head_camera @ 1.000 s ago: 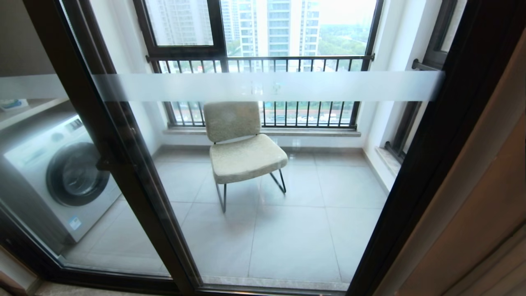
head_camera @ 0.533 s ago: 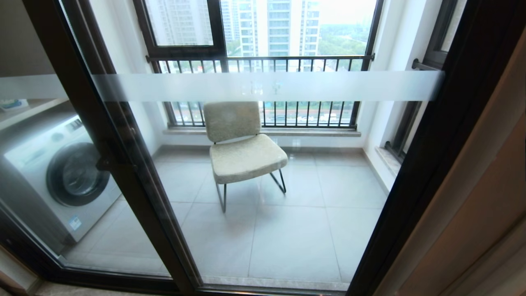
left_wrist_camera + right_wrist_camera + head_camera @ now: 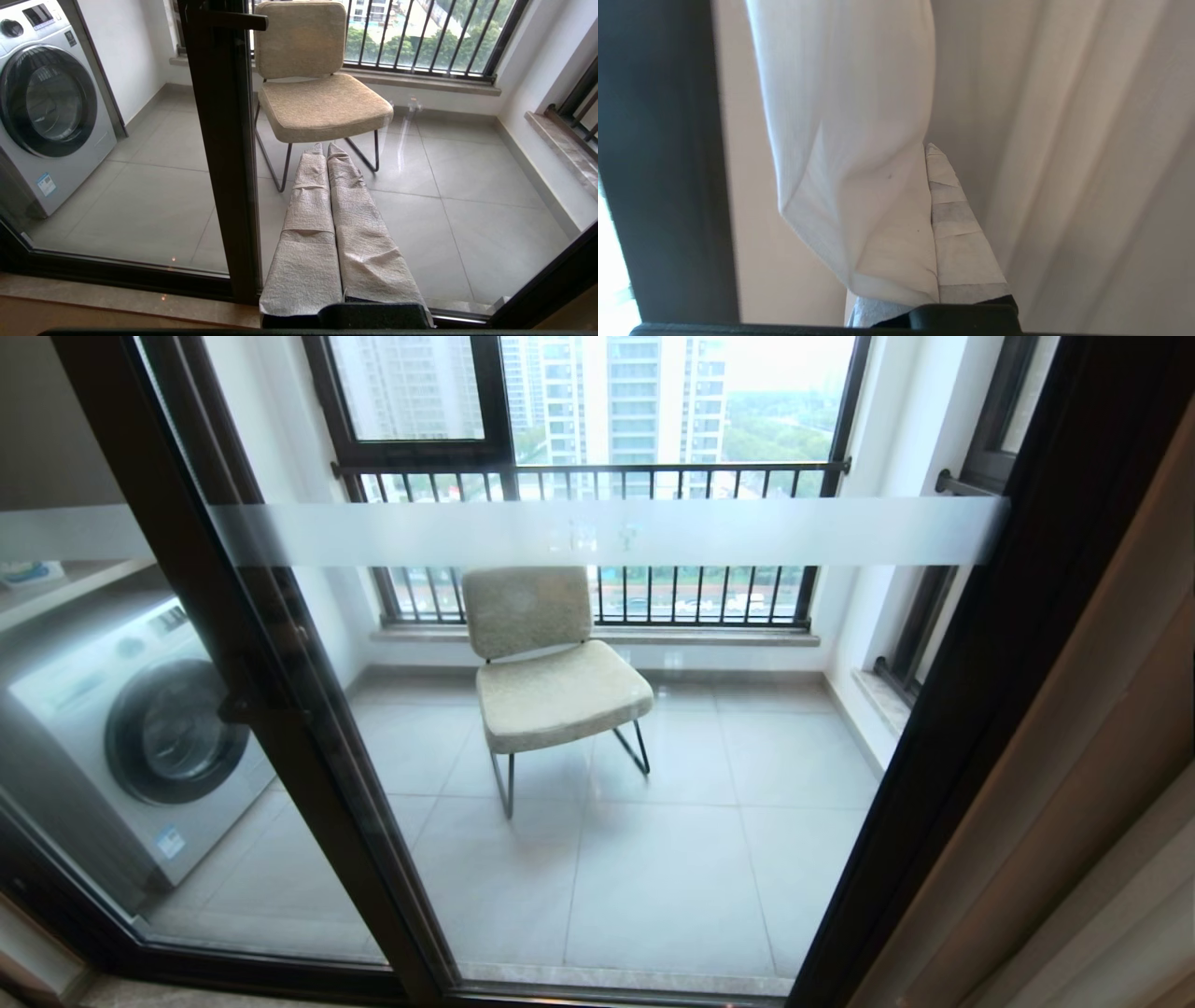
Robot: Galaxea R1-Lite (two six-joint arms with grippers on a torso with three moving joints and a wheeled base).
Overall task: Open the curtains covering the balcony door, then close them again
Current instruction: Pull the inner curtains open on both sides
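At the far left of the head view a washing machine (image 3: 140, 728) stands on the balcony tiles, seen through the glass, with a shelf edge above it in the upper left. Next comes the thick black post of the balcony door (image 3: 280, 709), slanting from the upper left down to the lower middle, with a dark handle stub on it. A frosted white band (image 3: 607, 532) runs across the pane in the upper third of the frame. Through the centre of the glass a beige padded chair (image 3: 551, 663) on thin metal legs sits on the grey tiled floor (image 3: 653, 877), and behind it is a window with black railing bars (image 3: 597, 476). The door's right frame member slants along the right side, and beyond it, at the right edge, the curtains (image 3: 1102, 784) hang gathered in cream-beige folds, leaving the glass uncovered.

In the left wrist view the left gripper (image 3: 327, 154) points at the door near the floor, its two wrapped fingers pressed together side by side with nothing between them, apart from the glass.

In the right wrist view the black frame fills the left edge; at centre a fold of the white sheer layer of the curtains (image 3: 850, 140) drapes over one finger and is pinched in the closed right gripper (image 3: 930, 154), with the opaque beige pleats filling the right side
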